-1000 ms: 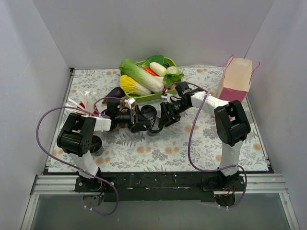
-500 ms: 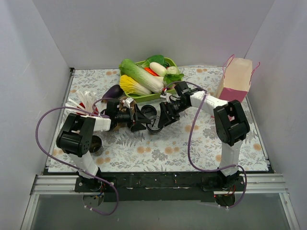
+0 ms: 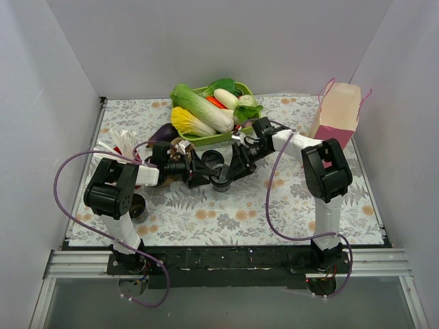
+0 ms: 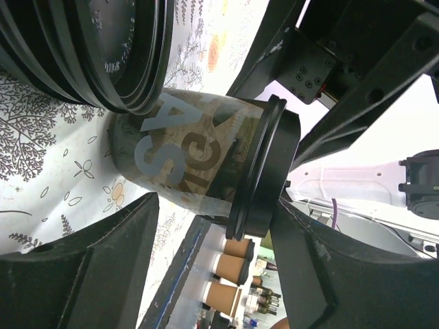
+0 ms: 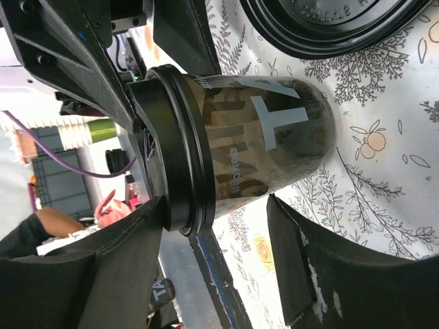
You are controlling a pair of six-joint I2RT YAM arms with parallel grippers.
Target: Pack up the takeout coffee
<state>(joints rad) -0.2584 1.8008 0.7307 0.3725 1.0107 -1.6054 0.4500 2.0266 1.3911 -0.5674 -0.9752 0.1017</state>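
A second ago both my jaws were wider and a bit further from the cup (image 3: 221, 180). Now my left jaws and my right jaws have come in from each side and are getting narrower. Each pair has one finger up at the cup's lid and the other lower, beside its body. They are still apart, and I do not think either pair is squeezing it yet.

The cup stands on the flowery surface (image 3: 274, 205), in the middle of the top picture, a little left of centre. It is not packed yet. I think the grab is about to happen, and the lift comes after. The pink bag (image 3: 336, 113) is in the upper right, well away from the cup. It may be where the cup goes, but I cannot be sure.

Both pairs are closing on the same cup, so one pair could bump the other or tip it.

In the left wrist picture the cup (image 4: 192, 157) shows big pale letters, "AS". In the right wrist picture the cup (image 5: 260, 144) shows a big pale "T". The smaller words below are too blurry for me to read. A second black lid (image 4: 103, 41) sits just beside the cup. It has tiny raised letters that I cannot read either.
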